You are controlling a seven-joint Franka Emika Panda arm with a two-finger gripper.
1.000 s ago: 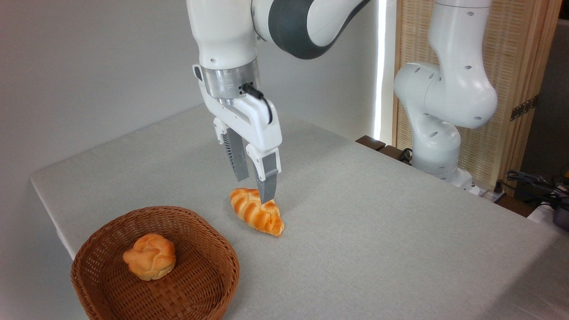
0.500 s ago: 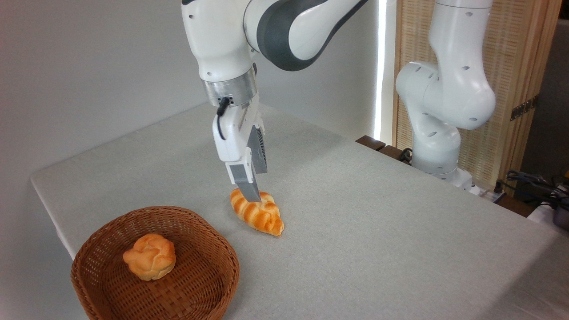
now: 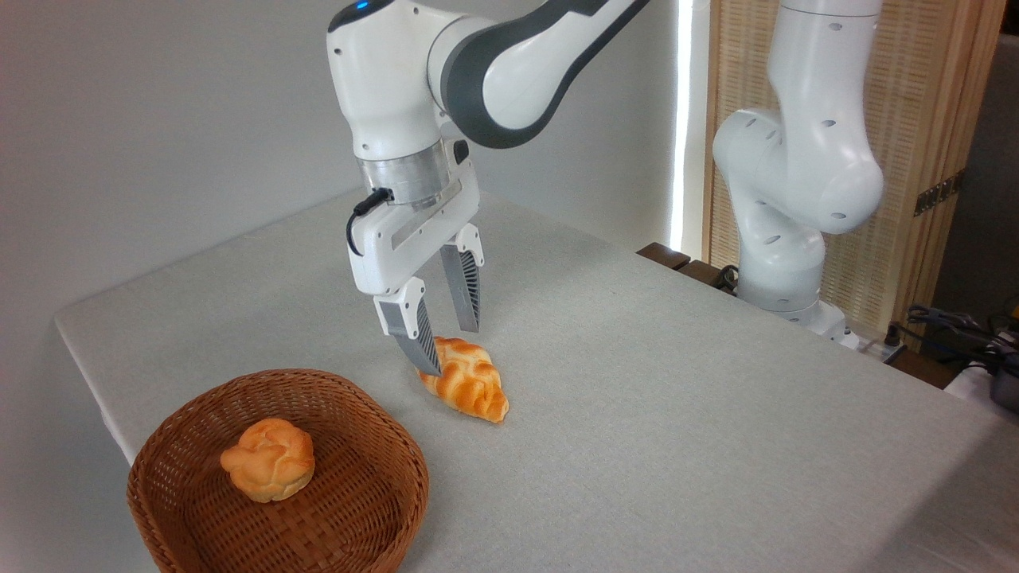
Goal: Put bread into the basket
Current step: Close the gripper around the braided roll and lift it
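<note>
Basket (image 3: 350,509) at surface's (image 3: 677,414) near-left corner; round knotted bun (image 3: 268,459) inside, left of centre. Bread (image 3: 470,386) flat on surface at 1 o'clock from basket, outside rim, pointed end toward 4 o'clock. Claw (image 3: 452,346) above bread's blunt end, fingers apart: near finger (image 3: 420,344) overlaps bread's left edge, far finger (image 3: 466,290) behind it. Contact not discernible. Arm base (image 3: 784,263) at far right.

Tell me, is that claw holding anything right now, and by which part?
Nothing is held. The gripper is open over the thick end of the bread, which lies on the table.
</note>
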